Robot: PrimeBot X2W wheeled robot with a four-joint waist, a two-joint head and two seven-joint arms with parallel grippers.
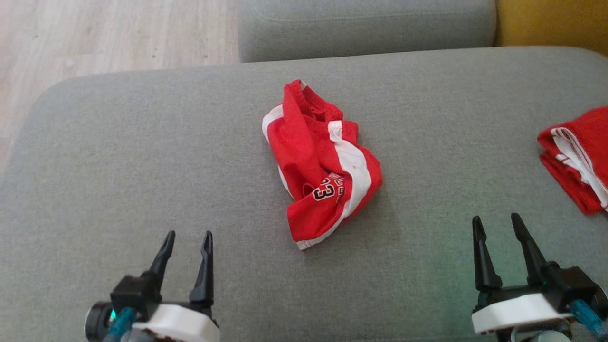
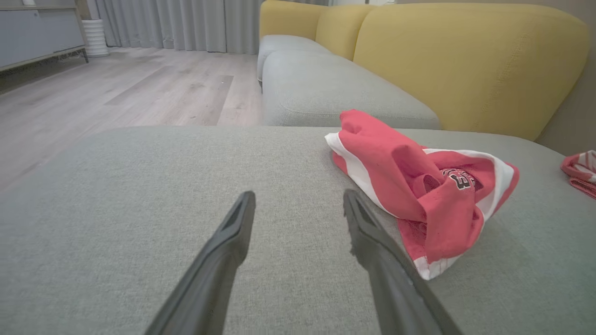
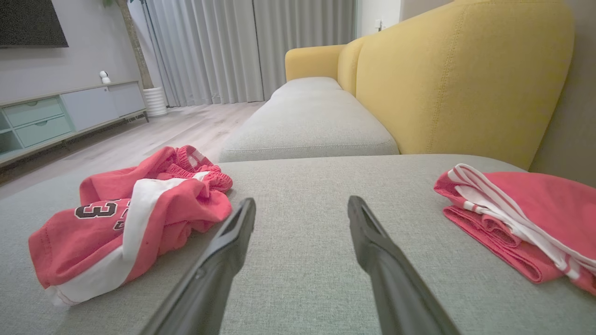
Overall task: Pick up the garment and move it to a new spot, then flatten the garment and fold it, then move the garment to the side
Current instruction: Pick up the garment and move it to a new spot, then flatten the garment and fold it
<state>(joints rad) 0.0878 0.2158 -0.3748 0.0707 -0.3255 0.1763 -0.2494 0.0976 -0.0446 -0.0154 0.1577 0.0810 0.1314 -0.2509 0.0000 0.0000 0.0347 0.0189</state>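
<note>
**Head view.** Crumpled red garment (image 1: 323, 161), w/ white side stripes and a dark printed numeral, lies bunched at approx. the centre of the grey sofa seat cushion (image 1: 142, 166). Its gathered waistband is toward the far edge and its white-trimmed hem toward the robot. L gripper (image 1: 189, 235) is at lower left and R gripper (image 1: 496, 217) at lower right, both over the near part of the cushion w/ fingers pointing away from the robot. Each pair of fingers is spread w/ nothing between them, i.e. released. Neither touches the garment: L gripper is well apart on its left, R gripper well apart on its right. A second red item (image 1: 577, 159), w/ thin white stripes and folded flat, sits at the cushion's right side, separate from the garment and beyond the R gripper.

**L wrist view.** The garment lies ahead and to the right of the fingers (image 2: 233, 242). A further seat cushion (image 2: 326, 88) and a yellow backrest (image 2: 465, 60) are behind it, w/ pale wood floor (image 2: 139, 88) to the left.

**R wrist view.** The garment is at left and the folded item at right, w/ bare cushion between them ahead of the fingers. Grey curtains (image 3: 223, 46) and a low cabinet (image 3: 56, 116) are in the bkgd.
</note>
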